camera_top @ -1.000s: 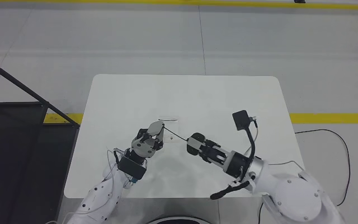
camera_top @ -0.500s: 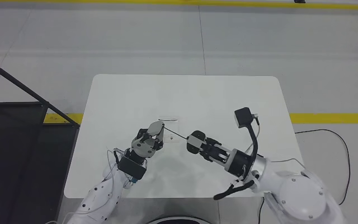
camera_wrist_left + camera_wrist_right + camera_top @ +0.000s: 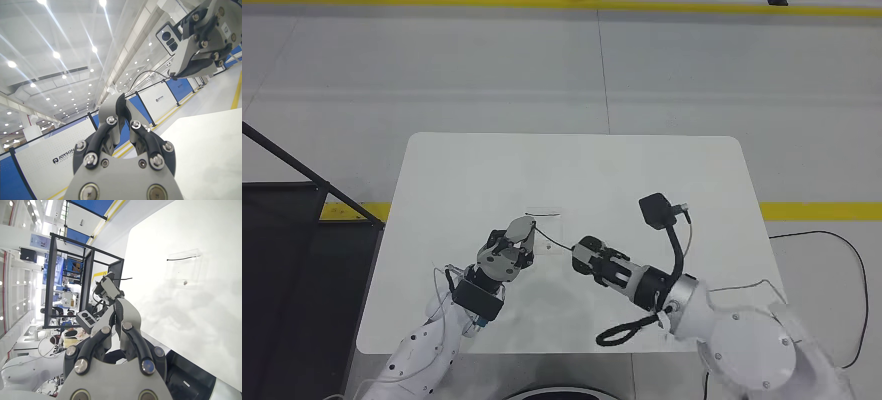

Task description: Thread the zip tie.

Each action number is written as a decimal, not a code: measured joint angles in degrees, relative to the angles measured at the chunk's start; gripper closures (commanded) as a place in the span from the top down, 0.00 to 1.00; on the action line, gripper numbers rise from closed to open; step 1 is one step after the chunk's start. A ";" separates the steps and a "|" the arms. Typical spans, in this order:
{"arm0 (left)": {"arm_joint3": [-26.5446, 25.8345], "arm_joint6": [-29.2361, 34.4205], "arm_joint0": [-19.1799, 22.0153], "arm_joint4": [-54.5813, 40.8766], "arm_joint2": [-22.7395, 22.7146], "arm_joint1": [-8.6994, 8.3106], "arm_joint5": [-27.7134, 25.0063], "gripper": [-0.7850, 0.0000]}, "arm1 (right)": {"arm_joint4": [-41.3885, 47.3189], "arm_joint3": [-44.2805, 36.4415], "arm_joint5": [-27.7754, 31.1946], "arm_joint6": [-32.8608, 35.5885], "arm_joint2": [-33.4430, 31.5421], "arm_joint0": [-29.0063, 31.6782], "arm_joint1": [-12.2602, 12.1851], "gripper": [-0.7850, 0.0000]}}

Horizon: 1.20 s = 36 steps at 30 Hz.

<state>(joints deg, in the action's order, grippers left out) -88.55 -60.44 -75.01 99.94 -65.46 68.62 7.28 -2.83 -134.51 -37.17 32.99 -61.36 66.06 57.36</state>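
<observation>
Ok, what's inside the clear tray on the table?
A black tie lies along one side of the tray, with a small dark speck near the opposite side. From above, the left claw covers part of the tray, so that corner is hidden there.

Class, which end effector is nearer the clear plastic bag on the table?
Left. The left end effector is close to the clear plastic bag; the right end effector sits farther off.

Left arm extends from the near-left, forearm angled toward centre. Left gripper (image 3: 529, 232) has its fingers pressed together on one end of the zip tie (image 3: 556, 240). Right arm extends from the near-right, forearm pointing at the left one. Right gripper (image 3: 582, 250) pinches the tie's other end. The tips face each other, near but apart.
</observation>
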 measured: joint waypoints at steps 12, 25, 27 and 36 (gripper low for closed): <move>0.00 0.00 0.00 0.00 0.00 0.00 0.00 0.00 | -7.11 2.02 -8.32 -2.51 6.52 -4.30 1.28 0.00; 0.00 0.00 0.00 0.00 0.00 0.00 0.00 0.00 | -3.99 1.91 -5.12 -5.60 6.60 -3.62 2.65 0.00; 0.00 0.00 0.00 0.00 0.00 0.00 0.00 0.00 | -3.08 1.71 -3.45 -5.81 5.77 -2.83 2.69 0.00; 0.00 0.00 0.00 0.00 0.00 0.00 0.00 0.00 | 2.39 0.84 5.62 -6.68 0.80 2.10 2.66 0.00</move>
<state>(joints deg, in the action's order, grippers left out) -88.55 -60.44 -75.01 99.94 -65.46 68.62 7.28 -0.43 -133.67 -31.56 26.31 -60.56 68.16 60.02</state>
